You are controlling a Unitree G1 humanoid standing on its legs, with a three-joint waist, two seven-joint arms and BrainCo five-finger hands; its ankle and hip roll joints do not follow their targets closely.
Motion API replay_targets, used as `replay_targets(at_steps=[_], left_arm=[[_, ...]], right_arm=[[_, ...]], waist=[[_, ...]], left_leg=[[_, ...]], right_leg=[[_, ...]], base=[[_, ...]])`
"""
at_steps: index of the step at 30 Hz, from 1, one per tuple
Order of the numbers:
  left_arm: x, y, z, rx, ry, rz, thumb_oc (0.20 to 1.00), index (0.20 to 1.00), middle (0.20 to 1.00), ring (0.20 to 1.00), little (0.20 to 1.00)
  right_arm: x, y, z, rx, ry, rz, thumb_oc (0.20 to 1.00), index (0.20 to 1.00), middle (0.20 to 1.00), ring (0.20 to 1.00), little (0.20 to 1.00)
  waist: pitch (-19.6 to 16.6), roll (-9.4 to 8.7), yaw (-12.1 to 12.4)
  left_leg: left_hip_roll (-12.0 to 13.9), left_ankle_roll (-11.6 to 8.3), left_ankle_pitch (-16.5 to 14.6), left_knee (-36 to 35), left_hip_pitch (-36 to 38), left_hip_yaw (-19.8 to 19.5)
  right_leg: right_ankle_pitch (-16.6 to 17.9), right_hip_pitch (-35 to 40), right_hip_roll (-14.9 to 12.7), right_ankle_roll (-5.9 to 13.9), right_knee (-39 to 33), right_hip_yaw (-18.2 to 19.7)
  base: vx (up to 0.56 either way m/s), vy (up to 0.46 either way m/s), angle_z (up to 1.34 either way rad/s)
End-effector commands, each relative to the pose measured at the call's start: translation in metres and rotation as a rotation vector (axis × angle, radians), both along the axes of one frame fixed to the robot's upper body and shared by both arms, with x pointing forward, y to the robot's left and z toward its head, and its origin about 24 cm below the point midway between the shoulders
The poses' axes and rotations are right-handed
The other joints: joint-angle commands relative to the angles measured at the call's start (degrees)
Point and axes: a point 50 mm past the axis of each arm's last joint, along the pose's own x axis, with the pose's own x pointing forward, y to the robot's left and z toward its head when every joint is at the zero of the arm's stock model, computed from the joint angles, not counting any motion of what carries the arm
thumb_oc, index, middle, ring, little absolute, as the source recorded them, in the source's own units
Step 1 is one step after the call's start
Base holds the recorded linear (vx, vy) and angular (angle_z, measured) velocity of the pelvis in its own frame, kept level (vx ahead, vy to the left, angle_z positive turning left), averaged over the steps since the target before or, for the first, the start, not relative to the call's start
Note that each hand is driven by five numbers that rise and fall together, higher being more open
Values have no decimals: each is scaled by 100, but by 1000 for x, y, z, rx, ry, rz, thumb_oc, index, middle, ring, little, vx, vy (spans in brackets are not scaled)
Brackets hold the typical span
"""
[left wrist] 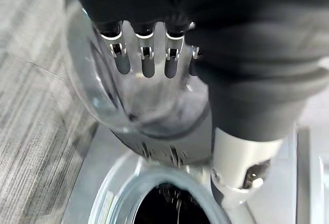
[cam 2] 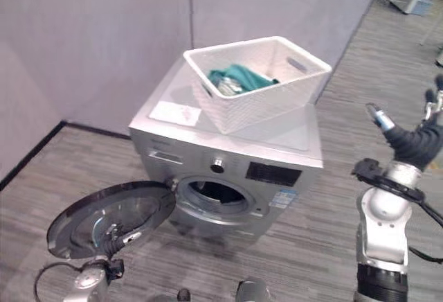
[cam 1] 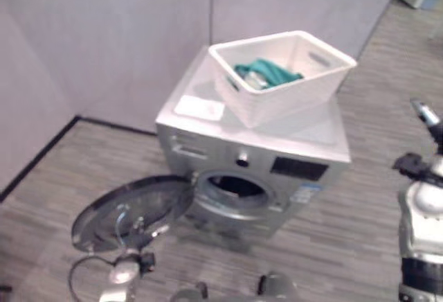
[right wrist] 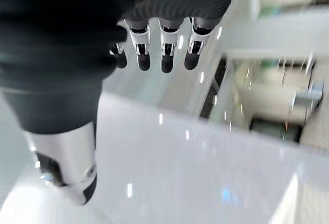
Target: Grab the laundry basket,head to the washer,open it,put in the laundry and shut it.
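So the silver washer (cam 2: 228, 170) stands with its round door (cam 2: 111, 219) swung wide open to the robot's left, drum mouth dark and exposed, and the white laundry basket (cam 2: 259, 84) sits on the washer's top with teal laundry (cam 2: 235, 77) lying inside it. Down low, the left hand (left wrist: 146, 54) is right at the glass of the open door, fingers straight and gripping nothing. Off to the right, the right hand (right wrist: 159, 49) is raised beside the machine, fingers extended and empty.
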Motion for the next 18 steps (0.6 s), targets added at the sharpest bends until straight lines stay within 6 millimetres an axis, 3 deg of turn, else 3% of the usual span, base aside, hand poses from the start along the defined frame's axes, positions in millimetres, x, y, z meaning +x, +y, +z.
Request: replay_targets(at_steps=[1,4,5,9,13,18], left_arm=[[31,0,27,50,-147,-83,1000,1000,1000,1000,1000],[35,-2,27,52,-148,-105,1000,1000,1000,1000,1000],[36,-3,28,56,-148,-119,1000,1000,1000,1000,1000],[29,-4,24,50,-122,-134,1000,1000,1000,1000,1000],[17,-9,15,10,-76,-151,1000,1000,1000,1000,1000],[10,-11,9,-12,-44,-156,1000,1000,1000,1000,1000]], right_arm=[[10,-4,21,-24,-44,38,1000,1000,1000,1000,1000],[18,0,25,-60,-11,62,1000,1000,1000,1000,1000],[21,-2,27,-69,8,56,1000,1000,1000,1000,1000],[30,-1,31,-99,56,82,1000,1000,1000,1000,1000],[50,1,56,-177,101,138,1000,1000,1000,1000,1000],[56,19,103,-390,107,204,1000,1000,1000,1000,1000]], waist=[[106,-128,-174],[123,-227,-239],[120,-341,-253],[-36,-421,-240],[-208,-463,-184],[-265,-519,-210]], left_leg=[[-69,-265,-358,-597,831,-134],[-130,-308,-446,-573,884,-280],[-208,-333,-437,-532,858,-347],[-179,-361,-430,-628,892,-353],[14,-424,-357,-844,1004,-299],[169,-502,-302,-960,1071,-264]], right_leg=[[296,341,-142,178,-589,133],[660,343,-117,266,-1061,300],[807,390,-157,270,-1232,401],[877,570,-161,265,-1503,488],[870,664,-86,237,-1673,466],[814,670,17,172,-1719,500]], base=[[114,-83,73],[96,-102,54],[72,-118,71],[92,-96,48],[88,-102,-25],[45,-71,-13]])
